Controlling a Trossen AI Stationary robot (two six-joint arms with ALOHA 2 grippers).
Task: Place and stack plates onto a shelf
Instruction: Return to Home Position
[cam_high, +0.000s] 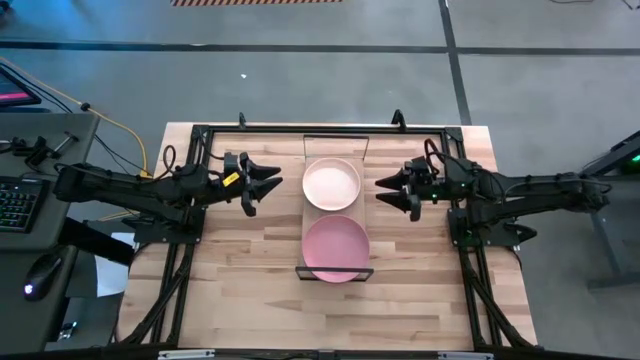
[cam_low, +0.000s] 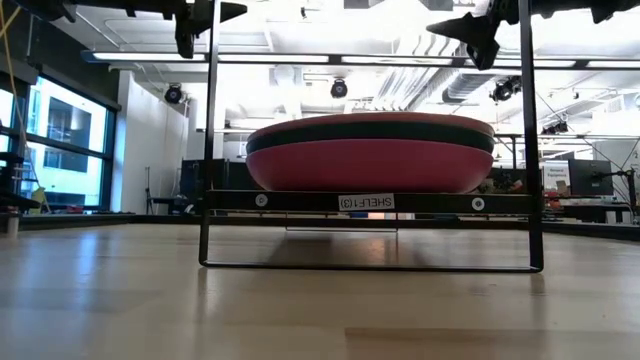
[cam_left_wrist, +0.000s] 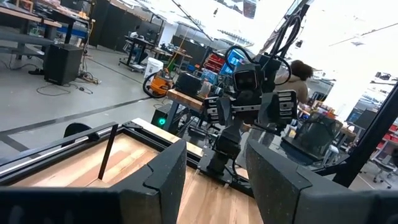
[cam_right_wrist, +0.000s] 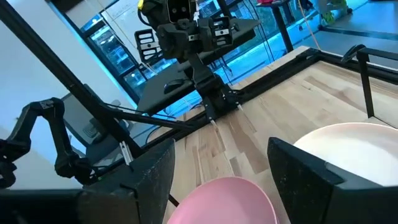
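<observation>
The shelf (cam_high: 362, 150) stands lengthwise in the middle of the table on its black wire frame. A cream plate (cam_high: 331, 184) lies on its far half and a light pink plate (cam_high: 335, 248) tops a stack on its near half. In the low view that stack shows a magenta plate (cam_low: 365, 166) at the bottom, a dark green plate (cam_low: 370, 134) above it and the pink rim (cam_low: 370, 119) on top. No pale teal plate shows. My left gripper (cam_high: 262, 185) hovers open left of the shelf. My right gripper (cam_high: 398, 190) hovers open right of it, above the plates' height.
A black frame (cam_high: 200, 132) runs around the tabletop's far and side edges. Bare wood (cam_high: 250, 300) lies near the shelf on both sides. A keyboard and mouse (cam_high: 40, 275) sit on a desk left of the table. In the left wrist view a person (cam_left_wrist: 301, 74) shows in the room behind.
</observation>
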